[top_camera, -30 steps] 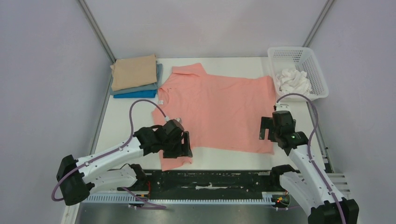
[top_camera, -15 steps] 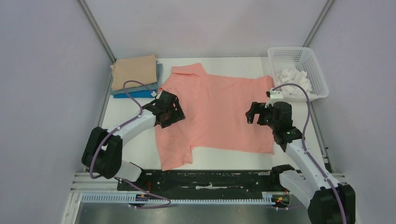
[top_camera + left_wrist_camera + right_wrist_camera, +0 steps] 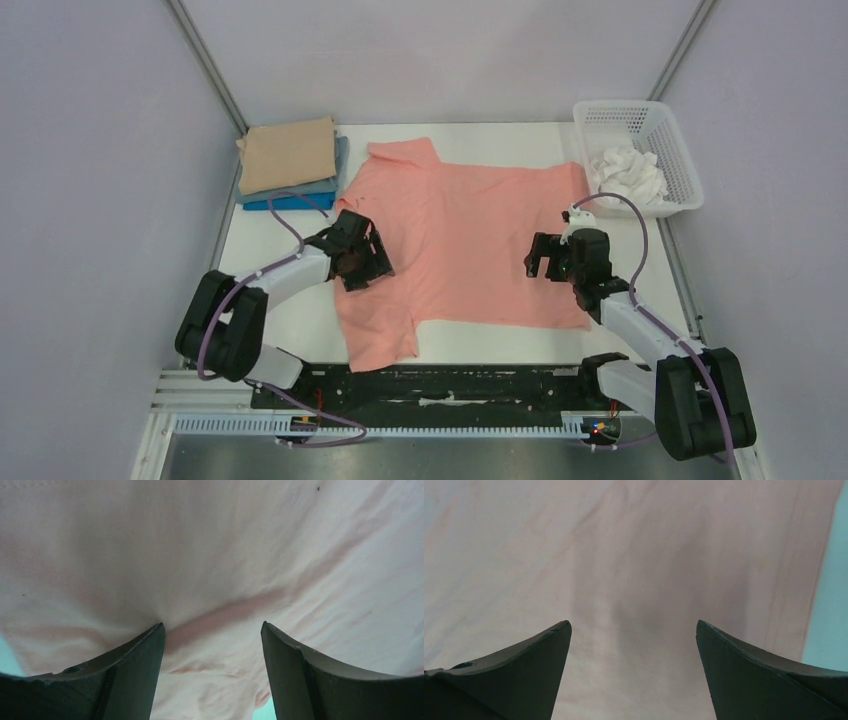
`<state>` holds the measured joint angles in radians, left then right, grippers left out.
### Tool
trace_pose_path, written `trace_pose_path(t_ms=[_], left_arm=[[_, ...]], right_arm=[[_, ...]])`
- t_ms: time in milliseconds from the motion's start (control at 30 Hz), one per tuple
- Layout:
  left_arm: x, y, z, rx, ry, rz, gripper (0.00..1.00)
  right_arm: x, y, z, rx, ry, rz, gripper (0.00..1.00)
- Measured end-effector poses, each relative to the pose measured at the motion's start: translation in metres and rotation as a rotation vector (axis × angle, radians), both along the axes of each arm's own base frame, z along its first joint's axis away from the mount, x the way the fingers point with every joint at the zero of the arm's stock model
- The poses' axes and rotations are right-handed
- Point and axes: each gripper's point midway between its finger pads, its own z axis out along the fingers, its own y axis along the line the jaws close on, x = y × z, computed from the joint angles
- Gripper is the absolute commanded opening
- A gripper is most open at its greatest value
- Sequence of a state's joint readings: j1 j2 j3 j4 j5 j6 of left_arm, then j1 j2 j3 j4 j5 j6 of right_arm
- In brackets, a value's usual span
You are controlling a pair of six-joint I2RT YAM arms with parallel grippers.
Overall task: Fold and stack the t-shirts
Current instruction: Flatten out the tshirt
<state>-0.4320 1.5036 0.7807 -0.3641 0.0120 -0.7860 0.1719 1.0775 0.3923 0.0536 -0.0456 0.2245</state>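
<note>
**Position.** The salmon-pink t-shirt (image 3: 470, 245) lies spread open and unfolded across the middle of the table (image 3: 342, 319), collar toward the left rear. The tan shirt (image 3: 288, 155) tops the folded stack at the rear left corner, over the grey-blue shirt (image 3: 335, 182) and the bright blue shirt (image 3: 290, 203). The stack lies just beside the spread shirt's shoulder.

**Change.** A second ago both arms stood at the shirt's near edge, the left by the near sleeve and the right at the near right corner. We now find the left gripper (image 3: 368, 262) further back along the left side of the shirt. The right gripper (image 3: 538, 260) has come inward over the body cloth near the hem. The shirt's outline is much as it was.

**Claws.** In the wrist views the left gripper (image 3: 212, 630) and right gripper (image 3: 633, 625) both show jaws spread wide, close over pink fabric and holding nothing. A shallow crease runs between the left fingertips.

**Assessment.** We judge the first fold not yet begun. The arms appear to be repositioning for a grasp or a smoothing pass.
</note>
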Motion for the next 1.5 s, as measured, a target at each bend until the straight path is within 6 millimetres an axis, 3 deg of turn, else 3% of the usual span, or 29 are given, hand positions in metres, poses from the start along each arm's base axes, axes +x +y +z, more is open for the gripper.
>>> trace_pose_path(t_ms=[167,333,600,733,867,1067,1500], left_arm=[[-0.039,0.012,0.0,-0.008,0.043,-0.011,0.78],[-0.042,0.02,0.004,0.051,0.099,0.0,0.78],[0.02,0.004,0.041,0.07,-0.008,0.015,0.78],[0.045,-0.004,0.028,0.095,-0.001,0.012,0.78],[0.061,-0.006,-0.005,0.136,0.079,0.001,0.78],[0.102,-0.012,-0.003,0.107,0.055,0.023,0.77],[0.16,-0.003,0.0,0.079,0.028,0.05,0.77]], right_arm=[[-0.003,-0.002,-0.005,-0.008,0.006,-0.009,0.98],[0.004,0.004,0.005,0.018,-0.039,0.016,0.98],[0.007,0.003,0.01,0.014,-0.061,0.006,0.98],[0.013,0.005,-0.001,0.011,-0.012,0.012,0.98],[0.022,0.008,-0.013,0.01,0.033,0.02,0.98],[0.03,0.007,-0.032,-0.002,0.084,-0.003,0.98],[0.088,0.001,-0.031,-0.028,0.053,-0.099,0.98]])
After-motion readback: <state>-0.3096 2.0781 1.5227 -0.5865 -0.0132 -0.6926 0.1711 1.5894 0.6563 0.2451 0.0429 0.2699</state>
